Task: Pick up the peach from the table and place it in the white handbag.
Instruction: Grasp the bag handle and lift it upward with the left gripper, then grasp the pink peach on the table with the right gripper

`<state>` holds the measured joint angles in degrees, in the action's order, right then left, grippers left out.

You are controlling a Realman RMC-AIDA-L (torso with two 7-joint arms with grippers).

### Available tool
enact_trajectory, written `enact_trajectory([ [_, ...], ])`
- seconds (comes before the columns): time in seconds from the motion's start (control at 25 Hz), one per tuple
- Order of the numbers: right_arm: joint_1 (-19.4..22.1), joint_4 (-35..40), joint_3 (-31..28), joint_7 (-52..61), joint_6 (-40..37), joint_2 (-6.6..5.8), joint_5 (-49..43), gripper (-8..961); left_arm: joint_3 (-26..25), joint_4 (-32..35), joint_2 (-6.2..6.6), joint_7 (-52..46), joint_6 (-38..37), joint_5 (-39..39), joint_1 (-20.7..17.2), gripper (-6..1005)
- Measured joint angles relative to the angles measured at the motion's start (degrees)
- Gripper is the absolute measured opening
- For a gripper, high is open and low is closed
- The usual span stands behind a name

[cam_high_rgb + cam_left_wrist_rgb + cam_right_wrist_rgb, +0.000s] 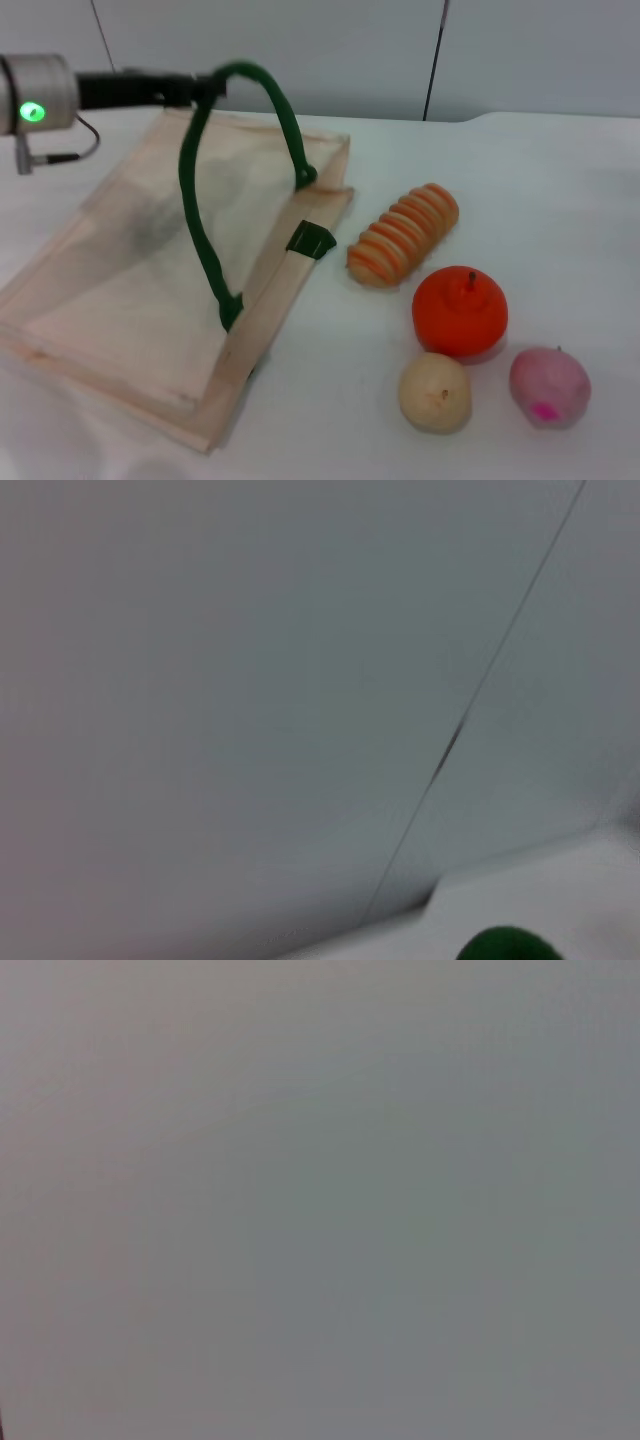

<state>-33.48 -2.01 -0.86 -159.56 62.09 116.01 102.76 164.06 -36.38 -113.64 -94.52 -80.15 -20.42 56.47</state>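
The peach [549, 386], small, pale pink with a magenta spot, lies on the table at the front right. The white handbag [140, 290] lies flat on the left with dark-green handles. My left gripper [200, 88] reaches in from the far left above the bag's back edge and is shut on one green handle [196, 225], which stands lifted in an arch. A bit of that green handle shows in the left wrist view [505, 946]. My right gripper is out of view; its wrist view shows only a blank grey surface.
An orange-red round fruit [460, 311], a beige-yellow round fruit [435, 392] and a ridged orange-striped bread-like item [403, 235] lie between the bag and the peach. The white table [560, 200] runs back to a grey wall.
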Motion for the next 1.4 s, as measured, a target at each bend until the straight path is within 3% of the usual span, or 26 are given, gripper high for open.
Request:
enact_trajectory([
  [0.32,0.08,1.41,0.14,4.12,-0.25,-0.07,-0.09,836,0.04,-1.96,4.45,3.70,-24.05,-24.29,-8.98,121],
  [0.76,-0.15,2.48,1.02,9.72,-0.24,-0.21,-1.64,831,0.03,-5.32,5.41,-2.45,-29.09,-24.09,-7.26,124],
  [1.12,-0.11,19.97,8.37,43.36,1.29,-0.88,-21.88,826,0.03,-6.68,6.24,-5.48,-29.61,-20.53,-5.04,126],
  [1.28,0.53,26.01,9.56,52.74,8.04,-3.00,-31.03,824,0.03,-6.69,6.60,-6.31,-29.70,-19.91,-4.65,127],
  [1.4,0.72,26.63,9.59,55.82,14.86,-6.32,-38.83,823,0.03,-6.69,6.72,-6.63,-29.71,-19.46,-4.59,127],
])
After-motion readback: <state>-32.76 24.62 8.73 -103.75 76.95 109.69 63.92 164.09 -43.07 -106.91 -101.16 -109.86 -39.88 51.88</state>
